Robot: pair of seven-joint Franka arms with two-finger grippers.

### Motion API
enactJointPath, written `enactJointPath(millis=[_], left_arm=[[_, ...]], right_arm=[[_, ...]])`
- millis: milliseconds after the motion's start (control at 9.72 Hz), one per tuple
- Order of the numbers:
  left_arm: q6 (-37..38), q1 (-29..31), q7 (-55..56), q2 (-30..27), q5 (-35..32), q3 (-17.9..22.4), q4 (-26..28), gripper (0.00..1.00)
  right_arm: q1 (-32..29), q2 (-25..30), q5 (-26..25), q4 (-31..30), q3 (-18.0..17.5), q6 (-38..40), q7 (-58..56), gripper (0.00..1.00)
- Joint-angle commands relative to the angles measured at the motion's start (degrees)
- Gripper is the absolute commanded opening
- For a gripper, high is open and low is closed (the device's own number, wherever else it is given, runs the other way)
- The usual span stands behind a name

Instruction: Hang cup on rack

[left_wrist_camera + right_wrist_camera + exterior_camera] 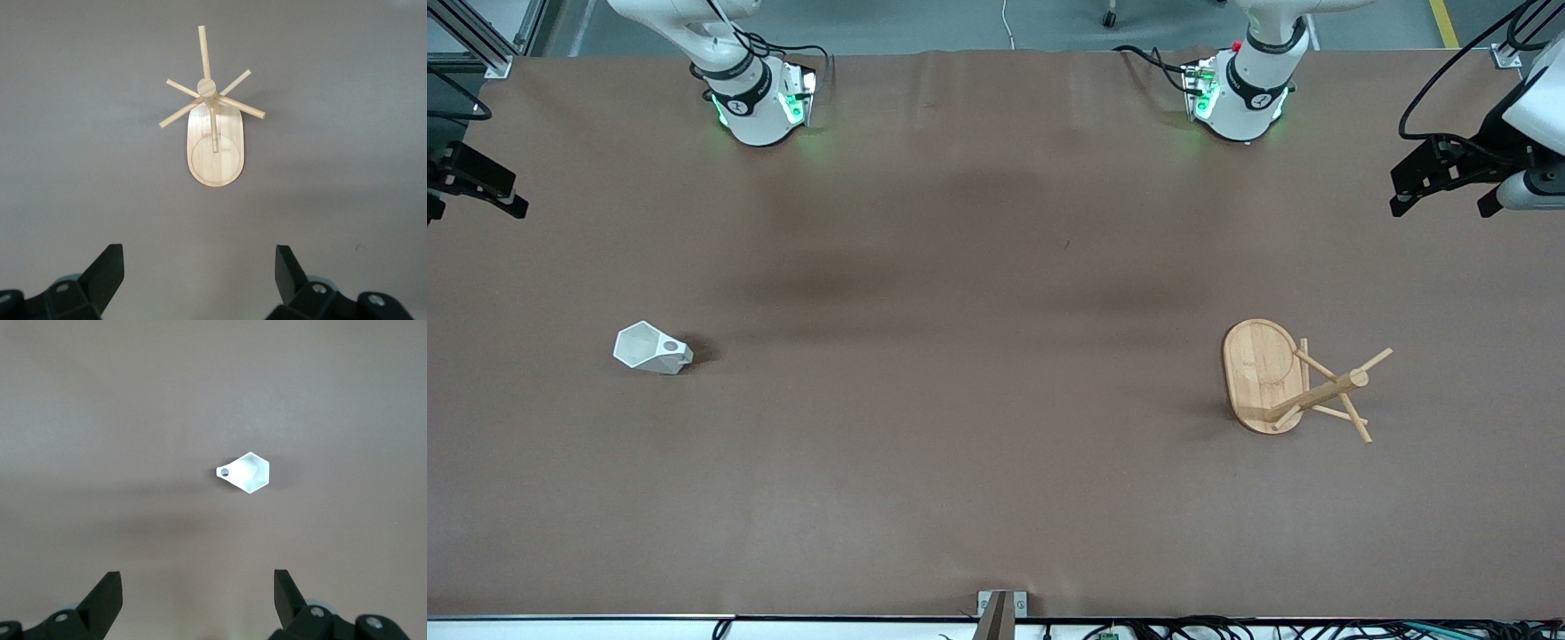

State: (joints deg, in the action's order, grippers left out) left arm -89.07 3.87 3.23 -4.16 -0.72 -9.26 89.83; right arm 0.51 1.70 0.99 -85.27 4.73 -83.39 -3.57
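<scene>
Left gripper (199,280) hung spread, high over the table (996,498), bamboo mug rack (215,150) below it. Right gripper (197,600) likewise spread above the white faceted cup (248,473).

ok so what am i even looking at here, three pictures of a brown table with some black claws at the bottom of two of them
This is a two-armed robot at a brown table. The wide picture comes from a high camera facing the robot; the two white bases along its top edge belong to the arms. The other two pictures come from cameras on each arm's wrist, looking down at the table. The black claws are the fingers: the left gripper is up over a bamboo mug rack, and the right gripper is up over a small white faceted cup. Both grippers are open and hold nothing. The rack stands upright toward the left arm's end of the table. The cup stands upright toward the right arm's end, well apart from the rack.
</scene>
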Motion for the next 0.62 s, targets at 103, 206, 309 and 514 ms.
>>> enactJointPath(millis=[103,206,309,514], left_arm=[[0.30,0.53,-0.50,0.99,-0.16,-0.32,0.61,1.00],[0.21,0.53,-0.51,1.25,-0.16,-0.32,0.44,1.00],[0.30,0.53,-0.59,1.34,-0.16,-0.32,0.09,1.00],[0.30,0.44,0.20,1.34,-0.07,-0.32,0.79,1.00]], right_arm=[[0.55,1.11,-0.82,-1.39,0.11,-0.89,0.85,1.00],[0.46,1.03,-0.82,-1.39,0.11,-0.98,0.85,1.00],[0.46,1.03,-0.82,-1.39,0.11,-0.98,0.85,1.00],[0.37,0.94,-0.82,-1.39,0.11,-1.16,0.85,1.00]])
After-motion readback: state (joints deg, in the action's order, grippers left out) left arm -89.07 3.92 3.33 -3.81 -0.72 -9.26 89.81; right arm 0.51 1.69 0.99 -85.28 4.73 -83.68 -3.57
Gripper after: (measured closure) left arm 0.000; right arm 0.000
